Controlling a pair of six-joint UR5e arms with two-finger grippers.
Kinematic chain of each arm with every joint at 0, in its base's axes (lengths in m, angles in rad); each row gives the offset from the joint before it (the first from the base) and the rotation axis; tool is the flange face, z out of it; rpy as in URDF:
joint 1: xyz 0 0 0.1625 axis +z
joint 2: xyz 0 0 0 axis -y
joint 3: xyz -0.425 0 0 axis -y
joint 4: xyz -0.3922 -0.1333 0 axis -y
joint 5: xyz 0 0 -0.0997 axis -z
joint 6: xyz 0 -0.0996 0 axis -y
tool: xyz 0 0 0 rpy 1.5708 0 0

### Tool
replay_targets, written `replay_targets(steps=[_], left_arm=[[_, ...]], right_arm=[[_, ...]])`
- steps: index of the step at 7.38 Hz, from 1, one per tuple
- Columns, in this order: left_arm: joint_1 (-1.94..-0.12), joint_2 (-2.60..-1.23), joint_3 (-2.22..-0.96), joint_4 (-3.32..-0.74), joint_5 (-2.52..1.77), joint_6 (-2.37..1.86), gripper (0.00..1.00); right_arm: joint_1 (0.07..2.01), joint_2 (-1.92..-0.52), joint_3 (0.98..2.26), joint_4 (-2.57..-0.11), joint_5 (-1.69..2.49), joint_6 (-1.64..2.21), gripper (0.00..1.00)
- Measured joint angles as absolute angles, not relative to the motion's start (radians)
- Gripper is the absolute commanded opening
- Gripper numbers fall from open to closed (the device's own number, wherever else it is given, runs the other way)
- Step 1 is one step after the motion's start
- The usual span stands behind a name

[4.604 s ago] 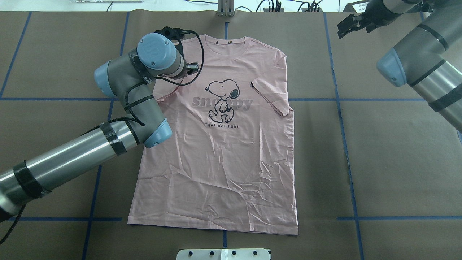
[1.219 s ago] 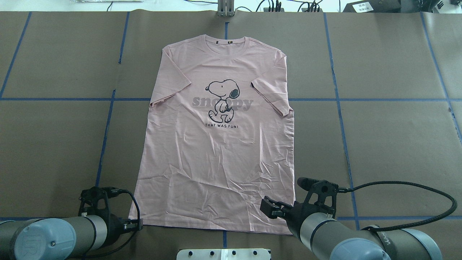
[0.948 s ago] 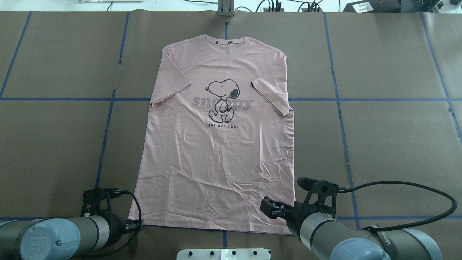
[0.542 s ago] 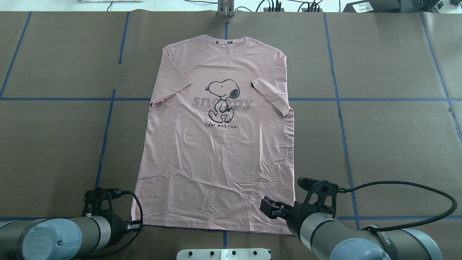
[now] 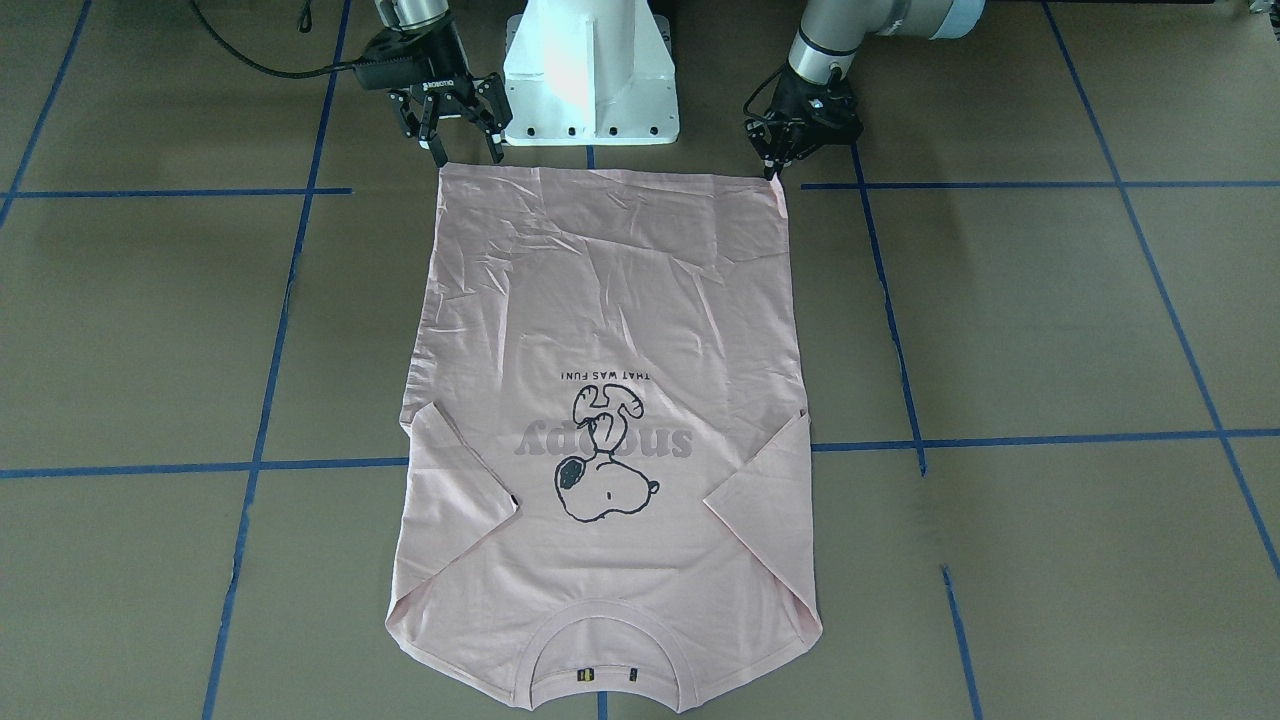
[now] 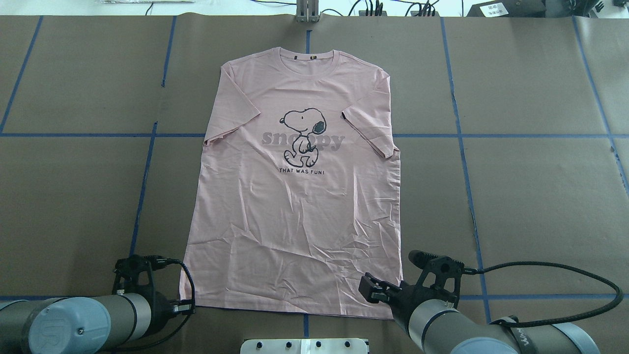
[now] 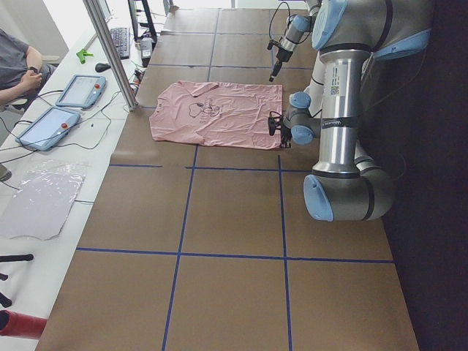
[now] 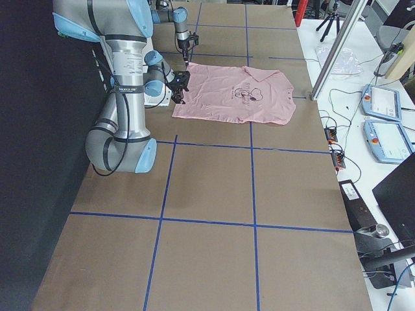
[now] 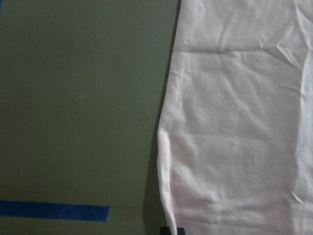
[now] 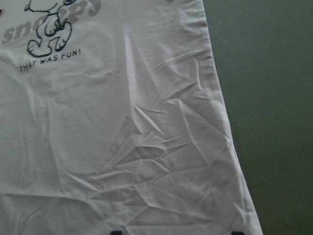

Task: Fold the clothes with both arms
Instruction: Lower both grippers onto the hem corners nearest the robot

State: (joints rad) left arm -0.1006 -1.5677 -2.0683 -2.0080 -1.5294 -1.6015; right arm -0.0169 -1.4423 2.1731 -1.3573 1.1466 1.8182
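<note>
On the brown table [image 5: 1000, 320] you are seeing the pink T-shirt [image 6: 295, 221] lying flat, print up, hem toward the robot. The front view is showing the right gripper [image 5: 467, 153] spread wide at one hem corner. Its wrist camera is catching both fingertips [image 10: 115, 232] apart over cloth. The left gripper [image 5: 772, 170] is pinching the other corner.

T-shirt [image 6: 295, 211] reads "snoopy" — and below it, "THAT WAS FUN!"

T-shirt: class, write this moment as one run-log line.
T-shirt: flat, print up | left gripper: shut on hem corner | right gripper: open at other hem corner
</note>
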Motion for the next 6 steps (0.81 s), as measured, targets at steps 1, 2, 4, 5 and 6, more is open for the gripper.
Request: replay_targets(steps=[1, 2, 4, 5, 6], left_arm=[[-0.102, -1.57, -2.072, -2.008, -1.529, -1.602, 0.0], [-0.104, -1.572, -2.075, -2.008, -1.529, -1.602, 0.0], [-0.106, -1.573, -2.08, -2.008, -1.529, -1.602, 0.0], [-0.107, -1.574, -2.083, -2.008, -1.529, -1.602, 0.0], [-0.107, -1.574, -2.086, -2.008, -1.529, -1.601, 0.0]], right_arm=[[-0.04, -1.447, 2.172, -1.407, 1.136, 1.885, 0.66], [-0.062, -1.449, 2.172, -1.451, 1.131, 1.934, 0.65], [-0.105, -1.454, 2.169, -1.503, 1.115, 1.99, 0.65], [-0.12, -1.459, 2.163, -1.511, 1.106, 1.998, 0.65], [-0.13, -1.468, 2.155, -1.514, 1.1, 2.001, 0.63]])
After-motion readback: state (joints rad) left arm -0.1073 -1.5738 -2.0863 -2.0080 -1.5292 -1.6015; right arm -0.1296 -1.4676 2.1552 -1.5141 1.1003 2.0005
